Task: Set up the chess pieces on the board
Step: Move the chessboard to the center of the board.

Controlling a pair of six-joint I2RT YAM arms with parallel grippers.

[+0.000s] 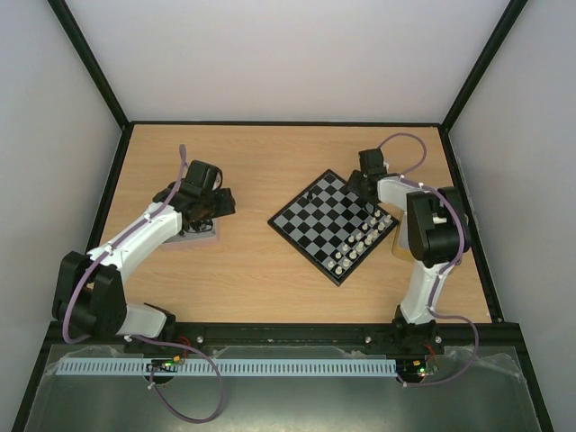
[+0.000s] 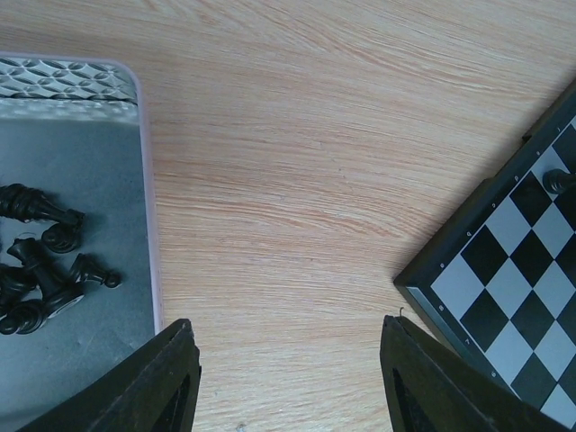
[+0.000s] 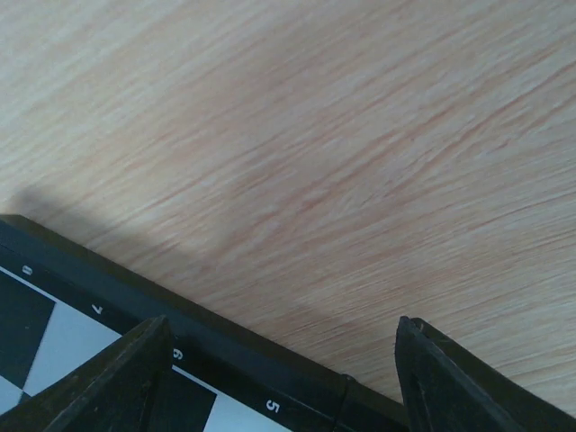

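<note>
Your left end effector [image 2: 286, 360] hangs over the left side of the desk [image 2: 297, 162], fingers spread wide with nothing between them. The black chess pieces [image 2: 40, 270] lie just to its left, heaped on their sides in a grey tray [image 2: 99, 162], with their long axes pointing various ways. The left arm is much the nearer one to them. The board [image 2: 504, 288] sits to the right, turned corner-on. It carries one lone black piece [image 2: 560, 180] near its far-left edge and rows of white pieces [image 1: 362, 241] along its near-right edge. Your right end effector [image 3: 281, 333] is also wide and empty, at the board's far-right rim. The only writing is small white numerals [image 3: 177, 354] on that rim, apparently 8 down to 5.
</note>
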